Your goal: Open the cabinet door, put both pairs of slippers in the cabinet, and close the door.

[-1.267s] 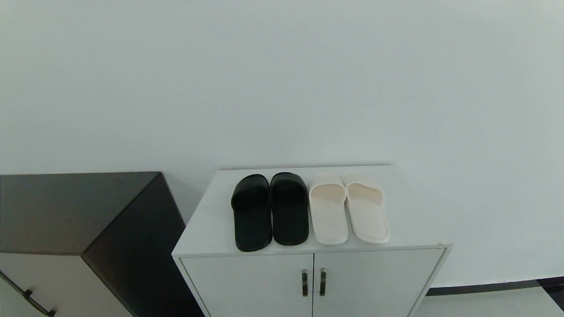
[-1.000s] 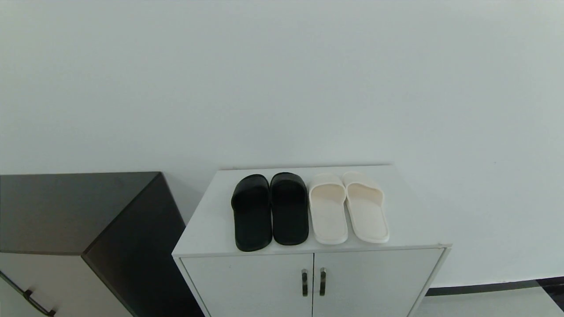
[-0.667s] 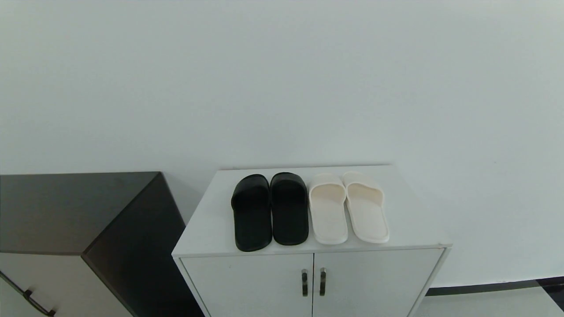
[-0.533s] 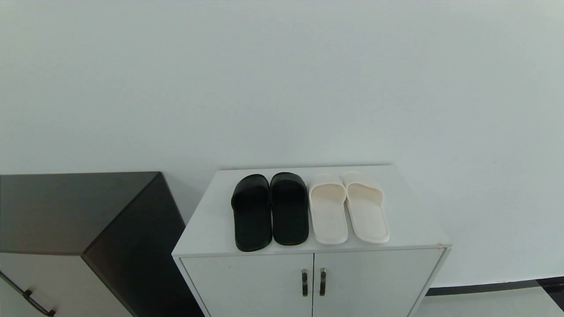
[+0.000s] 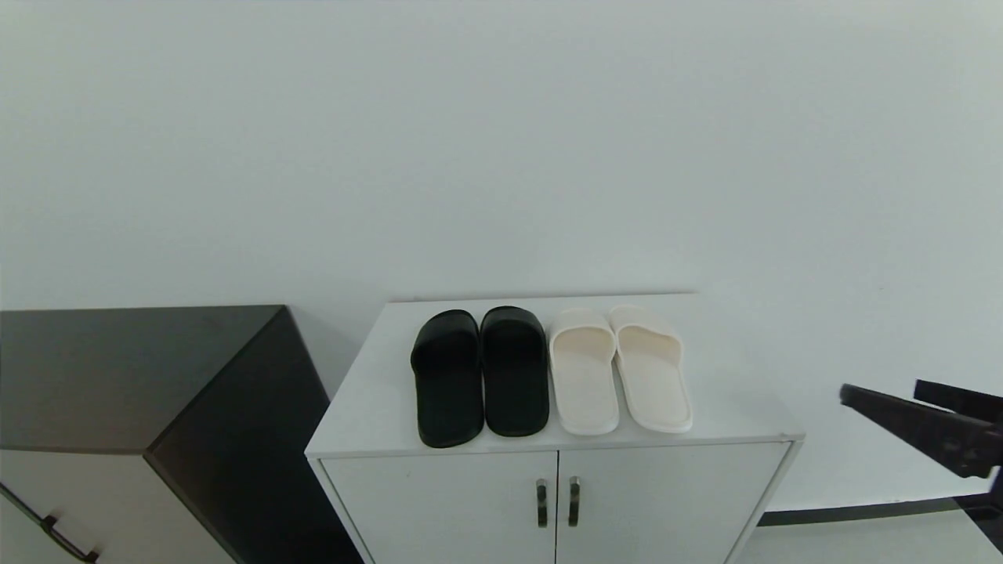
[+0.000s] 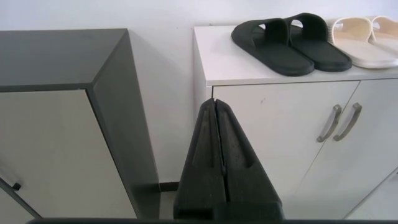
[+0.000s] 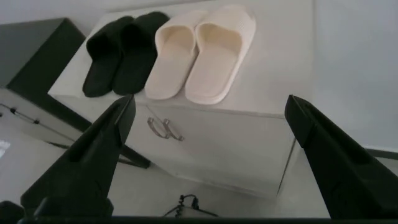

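Observation:
A white cabinet [image 5: 439, 501] stands against the wall with both doors closed and two metal handles [image 5: 557, 501] at the middle seam. On its top lie a pair of black slippers [image 5: 478, 376] on the left and a pair of cream slippers [image 5: 619, 368] on the right, toes to the wall. My right gripper [image 5: 881, 389] hangs open off the cabinet's right side, at about top height; in its wrist view the right gripper [image 7: 210, 102] frames the cream slippers [image 7: 202, 53] and handles [image 7: 163, 129]. My left gripper [image 6: 215, 106] is shut, low before the cabinet's left door [image 6: 280, 118].
A dark cabinet [image 5: 117, 376] with a pale front stands close to the white one's left side, leaving a narrow gap. The wall is right behind both. Open floor [image 5: 862, 540] lies to the right of the white cabinet.
My right gripper has come into the head view from the right edge. The slippers and the cabinet doors have not moved.

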{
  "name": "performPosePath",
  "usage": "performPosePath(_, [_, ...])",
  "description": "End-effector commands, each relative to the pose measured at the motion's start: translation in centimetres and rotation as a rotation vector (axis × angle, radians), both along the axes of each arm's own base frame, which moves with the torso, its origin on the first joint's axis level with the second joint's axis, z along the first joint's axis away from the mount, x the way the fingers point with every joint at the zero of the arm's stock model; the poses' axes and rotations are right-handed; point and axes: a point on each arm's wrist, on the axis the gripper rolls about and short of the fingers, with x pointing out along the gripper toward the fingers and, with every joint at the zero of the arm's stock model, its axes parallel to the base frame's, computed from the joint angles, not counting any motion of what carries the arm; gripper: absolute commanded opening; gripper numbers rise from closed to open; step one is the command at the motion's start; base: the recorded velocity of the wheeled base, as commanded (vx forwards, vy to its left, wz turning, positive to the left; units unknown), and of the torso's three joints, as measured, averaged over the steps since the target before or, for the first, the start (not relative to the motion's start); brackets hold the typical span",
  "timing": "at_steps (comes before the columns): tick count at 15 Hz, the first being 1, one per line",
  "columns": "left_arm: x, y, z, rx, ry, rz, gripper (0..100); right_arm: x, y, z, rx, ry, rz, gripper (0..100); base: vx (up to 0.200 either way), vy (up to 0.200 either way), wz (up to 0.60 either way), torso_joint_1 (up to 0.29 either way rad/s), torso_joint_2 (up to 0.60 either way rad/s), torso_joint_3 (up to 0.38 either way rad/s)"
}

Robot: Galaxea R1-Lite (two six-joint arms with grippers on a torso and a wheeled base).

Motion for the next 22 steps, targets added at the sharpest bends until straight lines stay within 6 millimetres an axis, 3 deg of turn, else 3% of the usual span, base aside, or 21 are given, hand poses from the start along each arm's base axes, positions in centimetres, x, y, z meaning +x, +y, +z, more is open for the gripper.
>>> performPosePath(1, [0.0,0.0,0.0,-0.001,0.001,0.001,0,2.3,3.0,-0.8,-0.039,0.065,0.018,100,0.000,0.000,0.00,0.000,0.00,0.000])
performPosePath(6, [0.0,0.0,0.0,-0.001,0.003,-0.002,0,4.7,6.0,-2.1,-0.085,0.113,0.035,100,0.000,0.000,0.00,0.000,0.00,0.000])
performPosePath(15, [0.0,0.0,0.0,-0.001,0.004,-0.007,0,11.9,13.6,-4.8,-0.146,0.070,-0.091,100,0.000,0.000,0.00,0.000,0.00,0.000])
performPosePath(22, [0.0,0.0,0.0,-0.002,0.004,-0.007,0,17.0,15.7,-7.2,-0.161,0.035,-0.172,100,0.000,0.000,0.00,0.000,0.00,0.000])
